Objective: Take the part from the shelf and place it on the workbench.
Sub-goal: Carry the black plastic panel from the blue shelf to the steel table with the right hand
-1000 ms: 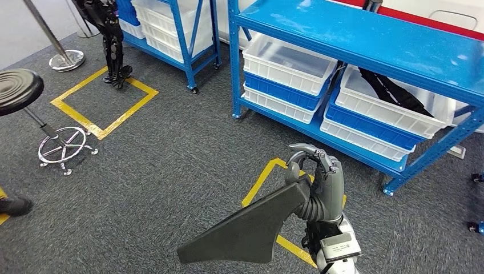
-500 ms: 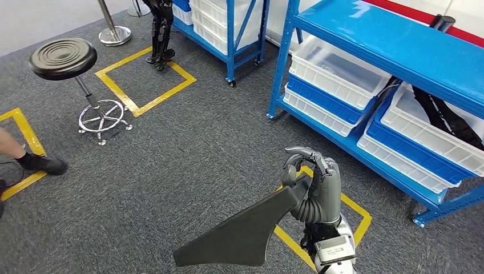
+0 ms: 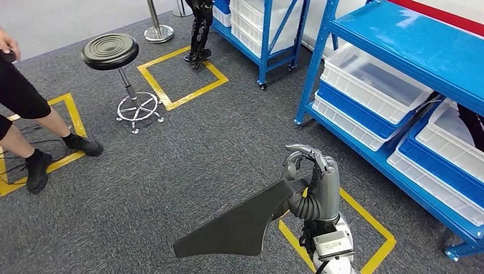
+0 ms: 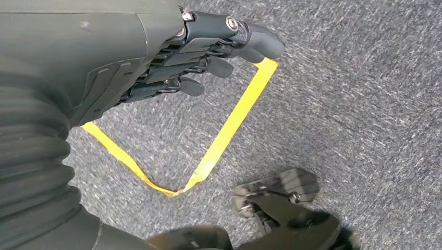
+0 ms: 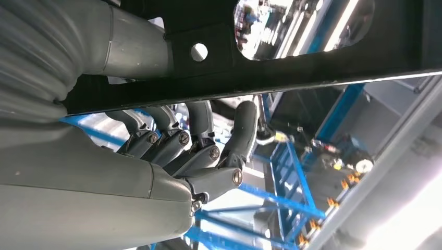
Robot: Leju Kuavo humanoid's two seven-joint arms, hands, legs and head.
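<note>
The part [image 3: 240,225] is a flat black fin-shaped panel, wide in its middle and narrow where it is held. My right hand [image 3: 315,185] grips that narrow end low in the head view, fingers curled over its edge, holding it above the grey carpet. In the right wrist view the same right hand [image 5: 198,156] wraps its fingers against the dark part [image 5: 292,62], which has a round hole in it. My left hand [image 4: 172,57] hangs over the carpet with fingers loosely extended and nothing in it.
A blue shelf [image 3: 399,40] with white bins [image 3: 371,85] runs along the right. A second blue shelf [image 3: 268,28] stands at the back. A black stool [image 3: 111,51] and a person's legs [image 3: 28,114] are at the left. Yellow tape squares [image 3: 182,80] mark the carpet.
The camera has turned: the shelves slid to the right and the stool and a person's legs came further into view at the left. My right hand still holds the part the same way.
</note>
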